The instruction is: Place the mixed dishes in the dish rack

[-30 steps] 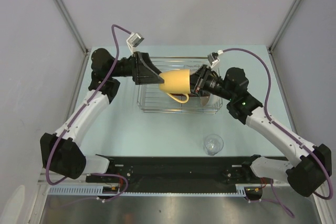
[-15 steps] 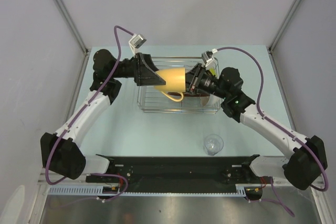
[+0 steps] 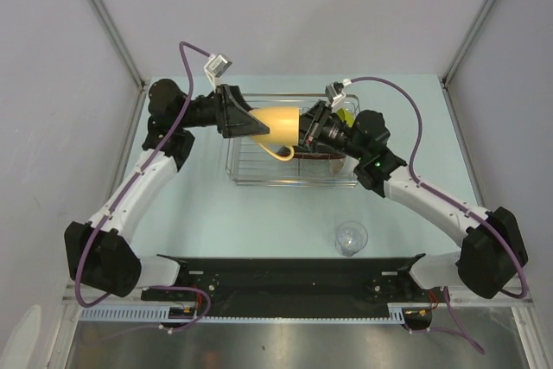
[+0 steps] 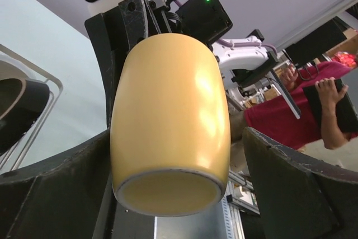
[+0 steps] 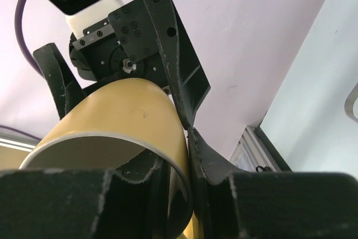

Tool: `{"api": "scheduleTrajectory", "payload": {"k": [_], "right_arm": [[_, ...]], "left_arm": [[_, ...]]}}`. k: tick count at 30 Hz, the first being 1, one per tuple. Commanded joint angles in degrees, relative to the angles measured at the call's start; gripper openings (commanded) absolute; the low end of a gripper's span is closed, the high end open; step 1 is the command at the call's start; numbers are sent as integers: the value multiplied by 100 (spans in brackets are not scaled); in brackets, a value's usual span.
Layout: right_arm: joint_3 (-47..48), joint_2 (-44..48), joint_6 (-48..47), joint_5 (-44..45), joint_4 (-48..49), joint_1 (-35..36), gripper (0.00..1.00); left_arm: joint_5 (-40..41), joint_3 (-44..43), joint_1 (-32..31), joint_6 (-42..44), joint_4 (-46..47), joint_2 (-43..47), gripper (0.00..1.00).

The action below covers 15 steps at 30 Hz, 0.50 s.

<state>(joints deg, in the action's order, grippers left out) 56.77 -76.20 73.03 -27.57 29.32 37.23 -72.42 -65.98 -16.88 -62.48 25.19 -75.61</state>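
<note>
While my right gripper [image 3: 305, 130] pinches the rim of the yellow mug [image 3: 278, 124], the mug lies sideways in the air over the dish rack [image 3: 251, 172], its long axis running nine to three o'clock, base at nine, flanked there by my left gripper [image 3: 259, 124], jaws wide open.
</note>
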Motion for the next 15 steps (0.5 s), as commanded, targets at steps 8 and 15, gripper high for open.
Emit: {"api": "scheduleTrajectory", "payload": {"k": [8, 15], "right_arm": [[203, -342, 352, 191, 952, 495, 0], [211, -492, 361, 85, 988, 548, 0]], "left_arm": [[237, -522, -394, 1862, -2036, 223, 90], [97, -399, -403, 1625, -1711, 240, 6]]}}
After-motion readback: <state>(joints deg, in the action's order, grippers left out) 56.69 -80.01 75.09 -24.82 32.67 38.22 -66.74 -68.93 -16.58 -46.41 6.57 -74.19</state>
